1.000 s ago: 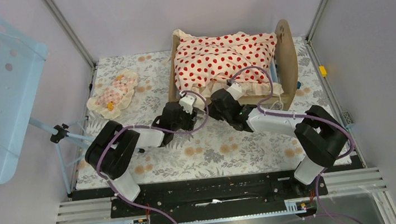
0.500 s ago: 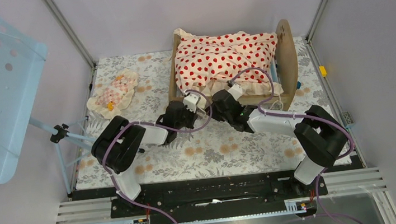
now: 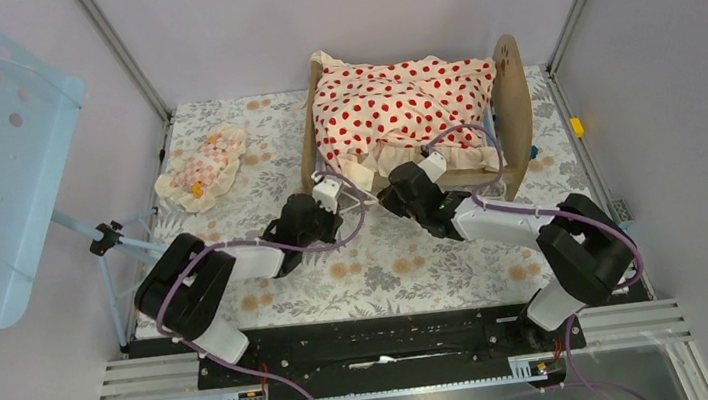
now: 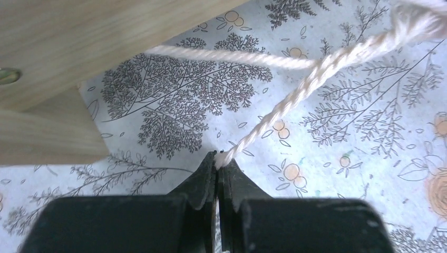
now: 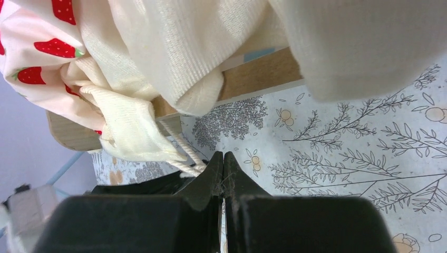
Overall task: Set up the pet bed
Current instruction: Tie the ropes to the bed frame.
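— What is being gripped at the near side?

— A cream twisted cord (image 4: 295, 97) is being pinched by the clenched left gripper (image 4: 217, 161), just off the bed's near wooden rail. The right gripper (image 5: 223, 158) is being held clenched beside it. Cream cord is being caught between its tips too.

— And the pet bed?

— The pet bed (image 3: 513, 111) is being shown just beyond both grippers on the floral mat (image 3: 388, 267), headboard to the right.

— How far along is the job being judged?

— Barely midway. The red-dotted blanket (image 3: 399, 99) is being seen bunched over the mattress, and the small pillow (image 3: 203, 167) is being seen apart on the mat, left of the frame. Spreading and placing are being judged as not yet done.
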`<state>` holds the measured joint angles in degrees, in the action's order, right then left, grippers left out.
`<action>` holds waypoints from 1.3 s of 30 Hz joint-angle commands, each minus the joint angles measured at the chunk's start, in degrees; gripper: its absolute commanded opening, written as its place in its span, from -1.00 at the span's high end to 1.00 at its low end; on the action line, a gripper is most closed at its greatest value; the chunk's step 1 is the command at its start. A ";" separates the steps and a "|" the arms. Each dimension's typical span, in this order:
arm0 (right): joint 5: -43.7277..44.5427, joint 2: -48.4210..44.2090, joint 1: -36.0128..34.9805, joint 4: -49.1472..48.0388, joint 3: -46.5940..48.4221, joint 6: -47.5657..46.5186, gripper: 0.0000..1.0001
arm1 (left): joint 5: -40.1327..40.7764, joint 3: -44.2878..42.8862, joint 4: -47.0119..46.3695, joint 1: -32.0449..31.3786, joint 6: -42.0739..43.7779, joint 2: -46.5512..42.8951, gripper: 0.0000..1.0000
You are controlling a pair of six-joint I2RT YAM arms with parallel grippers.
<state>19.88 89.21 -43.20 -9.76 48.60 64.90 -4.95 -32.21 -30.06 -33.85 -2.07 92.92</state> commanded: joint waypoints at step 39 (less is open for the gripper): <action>7.59 -3.11 2.66 1.65 -5.04 0.73 1.00 | 16.24 -1.70 15.87 7.86 -5.90 -23.97 1.00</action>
<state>22.06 88.75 -41.08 -9.39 45.01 67.07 7.40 -31.94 -14.79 -26.83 -7.42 72.25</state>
